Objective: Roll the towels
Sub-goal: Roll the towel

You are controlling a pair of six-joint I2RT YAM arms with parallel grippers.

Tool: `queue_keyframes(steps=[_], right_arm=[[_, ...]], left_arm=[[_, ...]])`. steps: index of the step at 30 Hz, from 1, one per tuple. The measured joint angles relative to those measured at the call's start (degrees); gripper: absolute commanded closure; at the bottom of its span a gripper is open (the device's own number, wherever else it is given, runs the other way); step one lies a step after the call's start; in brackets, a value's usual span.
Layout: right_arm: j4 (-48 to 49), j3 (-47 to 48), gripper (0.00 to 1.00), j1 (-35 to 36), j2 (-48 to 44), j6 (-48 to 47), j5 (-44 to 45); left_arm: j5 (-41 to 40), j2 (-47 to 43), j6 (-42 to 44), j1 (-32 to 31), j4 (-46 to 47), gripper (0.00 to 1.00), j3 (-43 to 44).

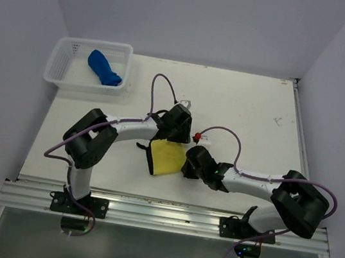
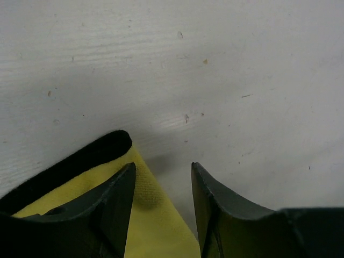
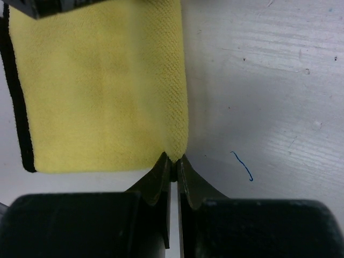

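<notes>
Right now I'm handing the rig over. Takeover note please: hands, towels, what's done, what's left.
Hands: the left hand is open, low over a corner of the yellow towel, gripping nothing. The right hand is shut on that towel's edge.
Towels: the yellow towel lies flat on the table between the arms. The blue towel is bundled in the white basket.
Done: the blue towel, apparently.
Left: roll the yellow towel.

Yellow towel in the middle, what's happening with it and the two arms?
The right tool is shut on one edge of the yellow towel, which lies flat on the table, not yet rolled. The left tool stands open over a far corner of it, gripping nothing. The blue towel lies bundled in the white basket at the far left.
</notes>
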Motion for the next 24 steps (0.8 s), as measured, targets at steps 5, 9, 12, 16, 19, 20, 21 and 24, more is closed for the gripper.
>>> queue_keyframes(steps=[5, 9, 12, 16, 19, 20, 21, 24], right_arm=[[0.9, 0.0, 1.0, 0.0, 0.6, 1.0, -0.1], [2.0, 0.0, 1.0, 0.0, 1.1, 1.7, -0.3], [2.1, 0.0, 1.0, 0.0, 1.1, 2.1, -0.4], [2.1, 0.0, 1.0, 0.0, 1.1, 2.5, -0.4], [2.3, -0.1, 1.0, 0.0, 1.1, 2.6, -0.4], [2.4, -0.1, 1.0, 0.0, 1.1, 2.7, -0.4], [2.4, -0.2, 1.0, 0.0, 1.1, 2.8, -0.4], [2.8, -0.4, 1.0, 0.0, 1.1, 3.0, -0.4]], left_arm=[[-1.7, 0.0, 0.9, -0.1, -1.2, 0.5, 0.6], [-2.8, 0.1, 1.0, -0.4, -1.5, 0.5, 0.6], [-3.3, 0.1, 1.0, -0.7, -1.3, 0.5, 0.6], [-3.3, 0.1, 1.1, -0.7, -0.7, 0.5, 0.6], [-3.7, -0.7, 1.3, -0.8, -0.6, 0.5, 0.6], [-3.9, -1.3, 1.6, -0.8, -0.6, 0.5, 0.6], [-4.2, -1.9, 1.9, -0.9, -0.6, 0.5, 0.6], [-5.5, -4.4, 2.4, -0.9, -0.7, 0.5, 0.6]])
